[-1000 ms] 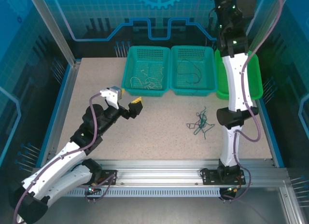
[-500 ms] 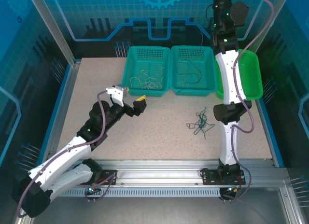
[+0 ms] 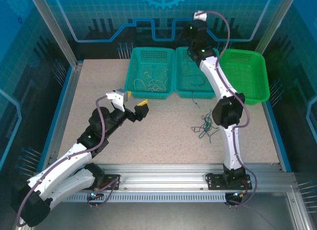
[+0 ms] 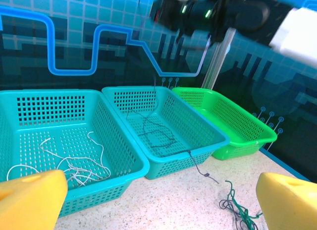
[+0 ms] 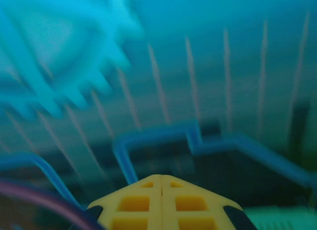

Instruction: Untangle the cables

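Toward the near-left of the table (image 3: pixel 99 91), the left gripper (image 3: pixel 132 99) hangs with its yellow pads spread wide and nothing between them, facing the baskets. Right of centre, nearer the right edge, the tangle of cables (image 3: pixel 205 127) lies on the bare surface, green and dark strands still knotted together; the left wrist view shows it low at the right (image 4: pixel 237 210). That heap is what is left to do. Along the far edge stand three baskets. The left teal basket (image 3: pixel 132 71) holds loose whitish wires (image 3: pixel 148 84), and the middle teal basket (image 3: pixel 218 74) holds a dark wire (image 3: pixel 193 76) whose tail spills over the front rim onto the table. The green basket (image 3: pixel 260 76) in the far right corner looks empty. So part of the sorting seems done, with more than half probably remaining. Above the middle basket the right arm (image 3: pixel 213 76) reaches toward the back wall. The right gripper (image 5: pixel 162 190) has its pads pressed together; it may be pinching a hair-thin strand, but the blur does not let me tell. Against the earlier pictures, the right arm has swung left from over the green basket, the dark tail over the rim appears new, the left arm has barely shifted, and the tangle lies as it did.
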Controlling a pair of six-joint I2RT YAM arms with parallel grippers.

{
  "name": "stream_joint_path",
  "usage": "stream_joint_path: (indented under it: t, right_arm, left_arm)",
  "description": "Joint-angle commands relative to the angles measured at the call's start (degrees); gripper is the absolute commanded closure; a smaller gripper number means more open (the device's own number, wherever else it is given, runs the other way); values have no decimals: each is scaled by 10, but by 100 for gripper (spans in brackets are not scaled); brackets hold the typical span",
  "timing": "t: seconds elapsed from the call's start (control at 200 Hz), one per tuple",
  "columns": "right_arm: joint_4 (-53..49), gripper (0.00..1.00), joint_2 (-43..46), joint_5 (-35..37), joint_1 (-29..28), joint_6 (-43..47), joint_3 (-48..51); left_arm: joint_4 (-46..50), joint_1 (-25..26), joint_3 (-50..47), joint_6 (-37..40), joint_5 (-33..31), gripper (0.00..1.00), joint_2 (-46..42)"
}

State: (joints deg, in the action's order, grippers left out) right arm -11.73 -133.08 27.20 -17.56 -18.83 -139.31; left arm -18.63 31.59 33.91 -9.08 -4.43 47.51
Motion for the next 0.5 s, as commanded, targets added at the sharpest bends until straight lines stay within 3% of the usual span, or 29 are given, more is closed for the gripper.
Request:
stream_joint_path:
  t: [0.0, 0.065, 0.16, 0.395, 0.495]
  right_arm:
    - [-123, 100, -16, 94, 15, -70, 10]
    - [-188, 100, -25, 97, 24, -109, 7]
    - [-239, 88, -24, 87, 31, -131, 20]
    - [-301, 11, 55, 6, 48, -129, 49]
    - [-293, 0, 116, -78, 65, -150, 108]
  left_arm:
    - [3, -3, -4, 5, 1, 1, -17]
    - [6, -4, -5, 5, -1, 1, -19]
    - [2, -3, -8, 1, 0, 1, -17]
    - [-1, -3, -1, -10, 9, 1, -5]
    - [-4, -3, 2, -15, 13, 1, 0]
